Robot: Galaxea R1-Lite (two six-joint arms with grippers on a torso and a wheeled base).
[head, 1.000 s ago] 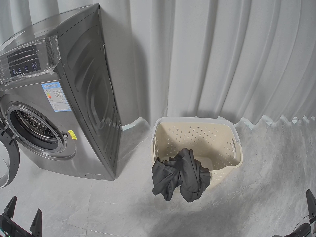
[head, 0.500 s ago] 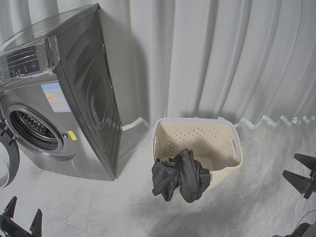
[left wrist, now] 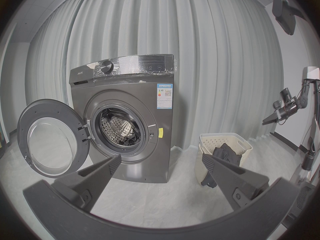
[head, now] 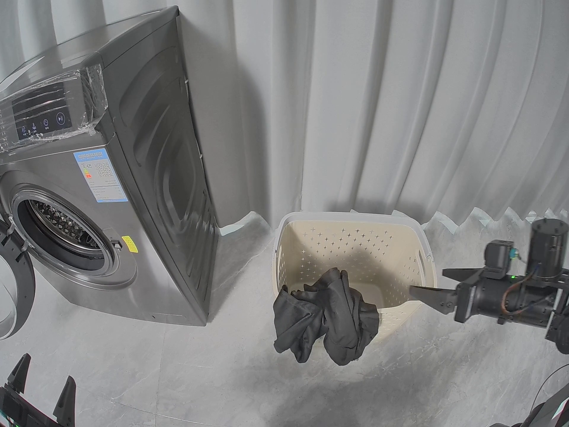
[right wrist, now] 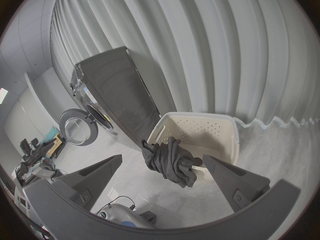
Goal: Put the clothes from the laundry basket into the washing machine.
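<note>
A cream laundry basket [head: 355, 241] stands on the floor before the curtain. Dark grey clothes [head: 326, 318] hang over its near rim. To its left is the grey washing machine [head: 136, 167] with its round door [head: 15, 295] swung open and the drum [left wrist: 118, 129] showing. My right gripper [head: 428, 281] is open and level with the basket's right rim, pointing at it. In the right wrist view the clothes [right wrist: 170, 160] lie between its spread fingers [right wrist: 226, 180], farther off. My left gripper [head: 47, 367] is open and low at the near left, facing the machine [left wrist: 123, 124].
White curtains [head: 385, 90] close off the back. Bare grey floor [head: 195, 369] lies between the machine, the basket and me. A small gap separates the machine's side from the basket.
My right arm has lowered and swung left, to the basket's right side. The left gripper, basket and clothes are unmoved.
</note>
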